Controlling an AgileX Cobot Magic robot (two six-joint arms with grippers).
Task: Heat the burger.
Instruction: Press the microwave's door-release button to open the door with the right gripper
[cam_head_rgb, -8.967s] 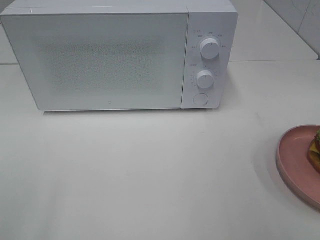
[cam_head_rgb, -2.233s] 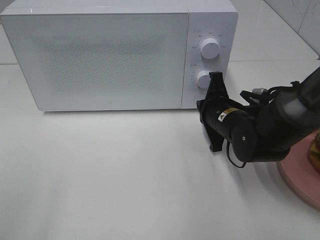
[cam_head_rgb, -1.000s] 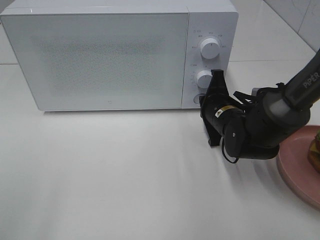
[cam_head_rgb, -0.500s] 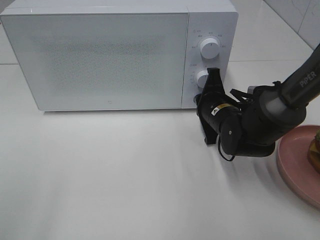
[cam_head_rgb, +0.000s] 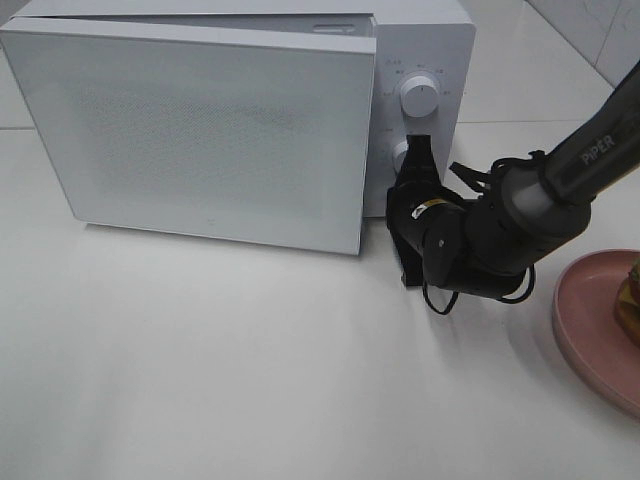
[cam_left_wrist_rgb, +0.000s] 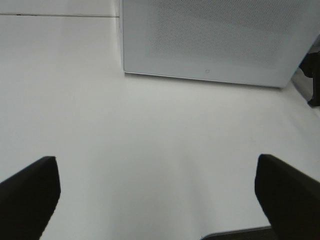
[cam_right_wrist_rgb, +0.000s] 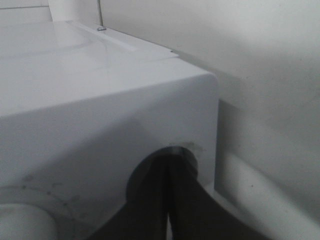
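The burger shows only as a sliver at the right edge of the exterior high view, sitting on a pink plate. A white microwave stands at the back with its door swung partly ajar. My right gripper is shut, its tips pressed against the round button low on the control panel. In the right wrist view the shut fingertips touch that button. My left gripper is open and empty over the table, facing the microwave door.
Two white knobs sit on the panel above the right gripper. The right arm lies between the microwave and the plate. White tabletop stretches in front of the microwave.
The microwave door has popped from shut to ajar, its right edge swinging outward. The right gripper has pushed slightly further in at the button. The left gripper stays open.
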